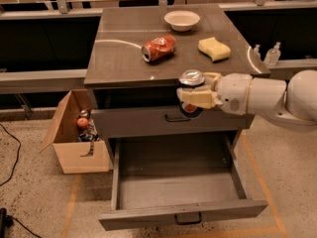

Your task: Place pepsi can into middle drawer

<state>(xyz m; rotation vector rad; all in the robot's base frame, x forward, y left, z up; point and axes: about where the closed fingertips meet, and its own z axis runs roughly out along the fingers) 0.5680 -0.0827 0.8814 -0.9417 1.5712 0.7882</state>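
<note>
My gripper (194,96) comes in from the right on a white arm and is shut on the pepsi can (191,79), whose silver top shows above the cream fingers (198,99). The can is upright in the air in front of the cabinet's front edge, above the open middle drawer (178,182). That grey drawer is pulled fully out and its inside looks empty. The upper grey drawer (143,120) above it is closed.
On the cabinet top lie a crushed red-orange can (158,47), a yellow sponge (214,49) and a white bowl (182,20). An open cardboard box (78,135) with items stands on the floor left of the cabinet. Two small bottles (272,54) stand at the right.
</note>
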